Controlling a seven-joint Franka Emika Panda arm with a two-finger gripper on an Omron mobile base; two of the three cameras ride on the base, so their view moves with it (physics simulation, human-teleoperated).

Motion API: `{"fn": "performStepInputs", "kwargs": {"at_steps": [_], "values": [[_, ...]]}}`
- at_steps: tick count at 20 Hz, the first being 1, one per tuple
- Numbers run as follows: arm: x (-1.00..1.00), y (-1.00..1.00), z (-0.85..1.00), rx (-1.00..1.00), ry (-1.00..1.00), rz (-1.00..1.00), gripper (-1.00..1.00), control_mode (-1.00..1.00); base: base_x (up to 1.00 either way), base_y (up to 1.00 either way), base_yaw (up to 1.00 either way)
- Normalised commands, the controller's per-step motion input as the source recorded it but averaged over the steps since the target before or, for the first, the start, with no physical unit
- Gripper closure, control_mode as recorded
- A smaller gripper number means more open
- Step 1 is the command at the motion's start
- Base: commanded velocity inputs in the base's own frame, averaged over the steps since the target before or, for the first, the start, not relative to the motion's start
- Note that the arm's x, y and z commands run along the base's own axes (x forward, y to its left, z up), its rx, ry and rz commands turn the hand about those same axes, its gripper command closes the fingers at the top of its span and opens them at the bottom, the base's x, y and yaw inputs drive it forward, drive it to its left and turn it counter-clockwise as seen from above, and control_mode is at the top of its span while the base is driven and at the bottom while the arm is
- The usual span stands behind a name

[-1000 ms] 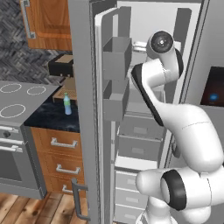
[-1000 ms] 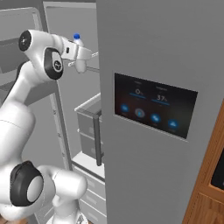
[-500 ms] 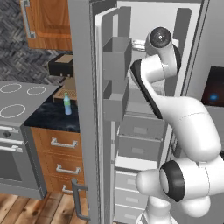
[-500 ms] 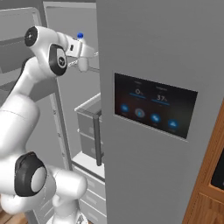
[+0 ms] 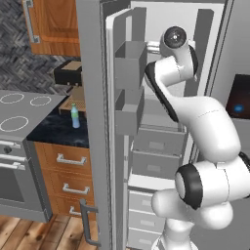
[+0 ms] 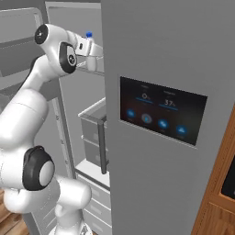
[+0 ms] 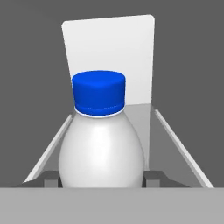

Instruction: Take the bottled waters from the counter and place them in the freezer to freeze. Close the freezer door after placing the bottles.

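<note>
The stout white bottle [image 7: 101,151] with its blue cap [image 6: 88,34] stands upright between my finger tips [image 7: 51,179], and my gripper [image 7: 103,180] is shut on it. My hand [image 6: 93,51] reaches into the upper part of the freezer [image 5: 161,146], over a white shelf [image 7: 140,111]. Back on the black marbled counter [image 5: 53,129] stands the clear bluish-green bottle [image 5: 74,116] with a green cap, far left of the arm. The freezer door [image 5: 93,107] is wide open, with grey bins [image 5: 129,63] on its inner face.
The grey door with the blue-lit panel [image 6: 160,112] stands shut right beside my hand. Grey drawers [image 6: 92,133] sit below the shelf. A stovetop [image 5: 22,107], a dark box [image 5: 68,73] and a wooden wall cupboard [image 5: 53,24] lie left of the open door.
The arm has pushed the hand and the white bottle a little higher and deeper into the freezer's upper part. The green-capped bottle has stayed on the counter.
</note>
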Motion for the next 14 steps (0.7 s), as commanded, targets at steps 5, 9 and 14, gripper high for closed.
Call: {"fn": "performStepInputs", "kwargs": {"at_steps": [5,9,14], "values": [[0.41,-0.09,-0.02,0.00,-0.03,0.00,1.00,-1.00,0.00,0.00,0.00],[0.43,-0.14,0.00,0.00,0.00,0.00,1.00,-1.00,0.00,0.00,0.00],[0.43,-0.10,0.00,0.00,0.00,0.00,1.00,-1.00,0.00,0.00,0.00]]}}
